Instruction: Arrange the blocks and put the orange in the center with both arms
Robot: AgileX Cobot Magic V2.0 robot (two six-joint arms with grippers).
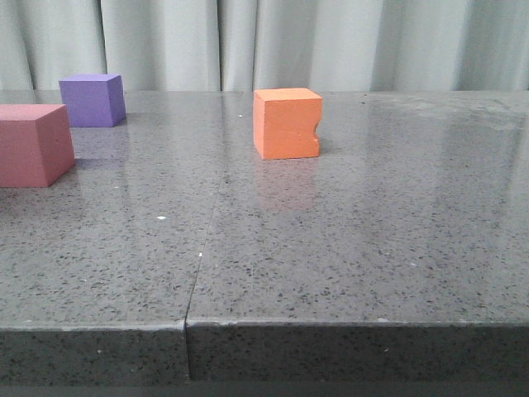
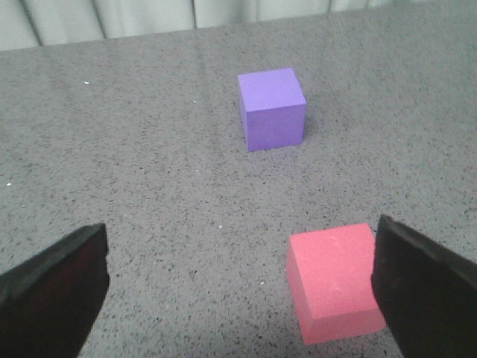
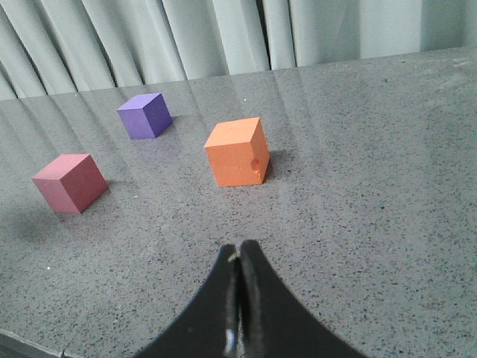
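Nearest item: my right claw (image 3: 238,298), black curved fingers pressed together tip to tip, holding nothing, hovering over bare table (image 3: 387,194) on the near side of the orange cube.

Item: my left claw (image 2: 238,291), fingers spread wide apart, empty. The pink cube (image 2: 335,283) sits just inside one finger, seemingly touching neither.

Item: orange cube (image 1: 287,123), the landmark for this list. It rests flat on the table, upright, near the middle of the front view. A small semicircular notch is cut into one vertical edge, on the robot's right. Matte surface, crisp corners.

Item: pink cube (image 1: 33,145), well to the left of the orange cube and somewhat nearer the front camera, part cut off by the frame edge.

Item: purple cube (image 1: 92,100), left of the orange cube and farther back, close to the curtain (image 1: 331,41). Apart from the pink cube, not touching.

Handling, as I judge it: all three look like light foam, soft enough to dent under a hard squeeze, grippy rather than slick, not fragile. Light pieces may skid on the polished table if nudged. Best hold is across two opposite flat faces at mid-height, squarely; on the orange cube, avoid the notched edge.
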